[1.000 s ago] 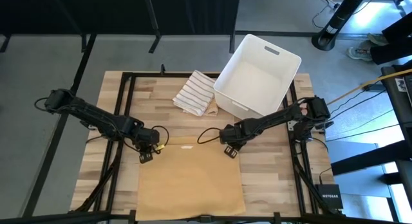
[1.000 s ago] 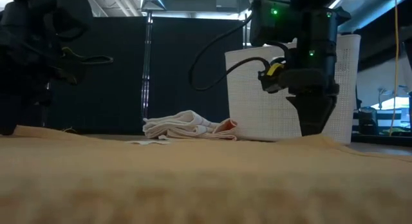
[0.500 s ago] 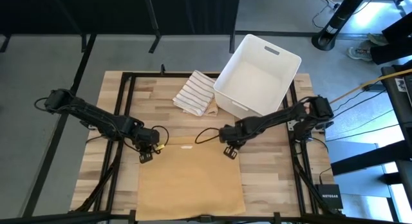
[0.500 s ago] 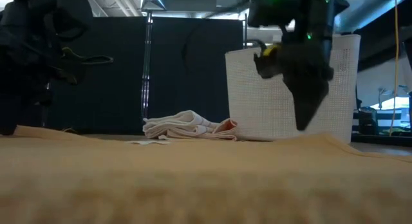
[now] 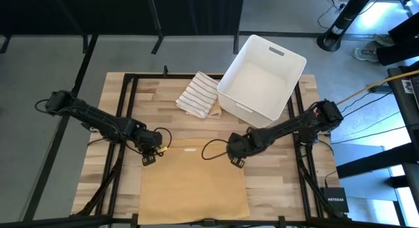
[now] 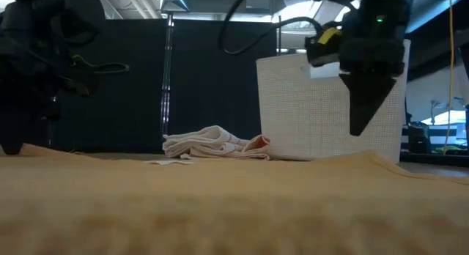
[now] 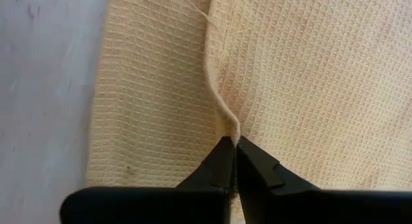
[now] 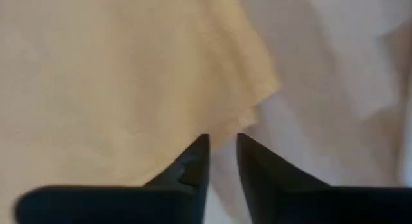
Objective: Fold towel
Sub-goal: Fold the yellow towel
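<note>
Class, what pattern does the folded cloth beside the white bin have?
White with dark stripes; the cloth shows best in the high view.

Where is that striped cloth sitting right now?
In the high view, the striped cloth lies folded at the table's far edge, touching the left side of the white bin, beyond the spread tan towel.

A white rectangular plastic bin was set at an angle at the far edge of the slatted wooden table. A crumpled white cloth with dark stripes was laid just beside it, touching its corner.
</note>
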You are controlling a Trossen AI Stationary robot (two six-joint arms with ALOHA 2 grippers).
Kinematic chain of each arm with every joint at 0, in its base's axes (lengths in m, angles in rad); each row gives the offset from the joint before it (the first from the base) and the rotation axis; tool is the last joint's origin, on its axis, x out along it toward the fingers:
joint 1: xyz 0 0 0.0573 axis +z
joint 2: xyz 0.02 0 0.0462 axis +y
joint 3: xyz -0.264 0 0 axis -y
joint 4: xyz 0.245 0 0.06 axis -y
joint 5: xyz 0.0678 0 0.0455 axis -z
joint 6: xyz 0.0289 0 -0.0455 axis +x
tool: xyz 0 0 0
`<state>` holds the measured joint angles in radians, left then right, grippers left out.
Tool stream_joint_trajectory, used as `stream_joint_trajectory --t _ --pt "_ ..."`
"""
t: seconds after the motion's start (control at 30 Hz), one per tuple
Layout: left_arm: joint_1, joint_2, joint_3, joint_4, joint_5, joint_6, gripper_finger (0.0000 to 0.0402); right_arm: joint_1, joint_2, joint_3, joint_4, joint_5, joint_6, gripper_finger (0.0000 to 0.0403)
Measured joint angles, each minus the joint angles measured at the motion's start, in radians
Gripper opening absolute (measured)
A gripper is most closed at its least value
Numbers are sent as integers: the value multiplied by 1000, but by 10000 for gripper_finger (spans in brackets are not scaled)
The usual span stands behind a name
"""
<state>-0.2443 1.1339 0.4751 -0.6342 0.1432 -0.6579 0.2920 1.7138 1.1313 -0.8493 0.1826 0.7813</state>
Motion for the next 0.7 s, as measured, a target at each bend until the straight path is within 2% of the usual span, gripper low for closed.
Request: stream_joint_trajectory --t 0.07,0.17,0.27,0.43,0.57,0.7 --pt "0 0 0 0 -2 0 3 34 0 -8 -20 72 33 106" --pt "0 0 0 0 -4 -6 2 92 0 -56 -25 123 52 140" --pt "0 0 0 0 -5 -14 6 152 0 -124 52 165 45 158" --pt "0 0 0 1 -9 -15 3 223 0 -245 250 308 -35 161" --pt "0 0 0 1 -9 -20 4 235 1 -299 392 435 -139 156" --pt "0 0 0 1 -9 -22 5 233 1 -298 543 457 -277 148"
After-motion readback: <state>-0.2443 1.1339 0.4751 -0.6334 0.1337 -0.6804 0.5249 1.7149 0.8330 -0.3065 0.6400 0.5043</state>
